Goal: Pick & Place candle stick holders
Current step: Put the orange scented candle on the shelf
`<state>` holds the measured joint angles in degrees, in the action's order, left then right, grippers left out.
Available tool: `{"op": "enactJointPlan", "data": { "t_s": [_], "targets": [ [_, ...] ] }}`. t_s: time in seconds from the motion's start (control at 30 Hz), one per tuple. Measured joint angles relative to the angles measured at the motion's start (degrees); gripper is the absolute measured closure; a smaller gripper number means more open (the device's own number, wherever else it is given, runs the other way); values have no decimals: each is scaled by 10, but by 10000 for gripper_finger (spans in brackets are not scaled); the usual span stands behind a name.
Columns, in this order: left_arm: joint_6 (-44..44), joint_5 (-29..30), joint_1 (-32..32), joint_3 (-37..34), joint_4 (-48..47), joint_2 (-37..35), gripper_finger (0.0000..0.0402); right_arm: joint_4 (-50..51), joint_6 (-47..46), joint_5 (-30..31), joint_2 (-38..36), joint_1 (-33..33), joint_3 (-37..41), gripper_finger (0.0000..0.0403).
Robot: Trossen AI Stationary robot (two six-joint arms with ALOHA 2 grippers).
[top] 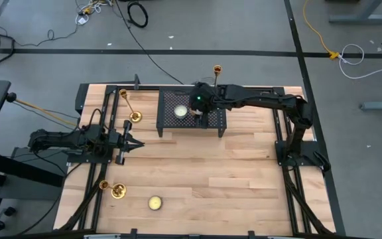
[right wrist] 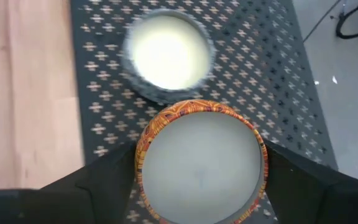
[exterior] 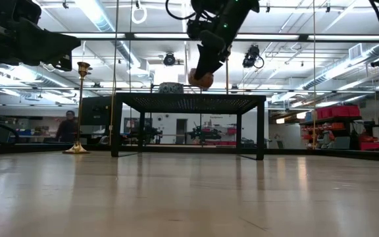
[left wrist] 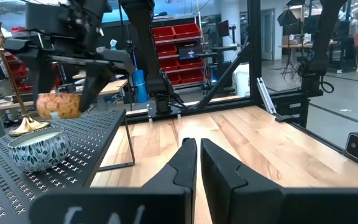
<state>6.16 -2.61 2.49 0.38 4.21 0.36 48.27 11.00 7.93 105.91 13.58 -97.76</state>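
Note:
Three gold candle stick holders show in the high view. One (top: pixel 128 106) stands on the table left of the black mesh rack (top: pixel 211 123), one (top: pixel 113 190) stands near the front left, and one (top: pixel 217 69) is at the rack's far side, its base hidden by my right arm. My right gripper (right wrist: pixel 201 180) is over the rack, shut on an orange-patterned candle tin (right wrist: pixel 201 158). A blue-patterned candle tin (right wrist: pixel 166 53) rests on the rack just left of it. My left gripper (left wrist: pixel 197 163) is shut and touches nothing, level above the table's left side. My right gripper holds the orange candle tin by its round side wall (right wrist: pixel 143 163), pinched between the two fingers (right wrist: pixel 107 177) on opposite sides. The fingers slant down from above, coming from the table's right. The tin hangs clear above the rack's mesh top, its open face up.
A yellow candle (top: pixel 154 202) sits on the table near the front edge. The rack stands on thin legs (exterior: pixel 260 128) at the table's far middle. Bare wood spreads across the middle and right of the table (top: pixel 244 172).

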Motion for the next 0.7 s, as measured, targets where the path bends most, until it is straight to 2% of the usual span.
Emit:
{"op": "enactJointPlan", "data": {
  "t_s": [0.37, 0.7],
  "targets": [
    [0, 0, 0, 0, 0, 0, 376, 22, 0, 0, 1, -7, -18, 96],
    [0, 0, 0, 0, 0, 0, 376, 1, -4, 1, 18, -7, -18, 96]
  ]
}}
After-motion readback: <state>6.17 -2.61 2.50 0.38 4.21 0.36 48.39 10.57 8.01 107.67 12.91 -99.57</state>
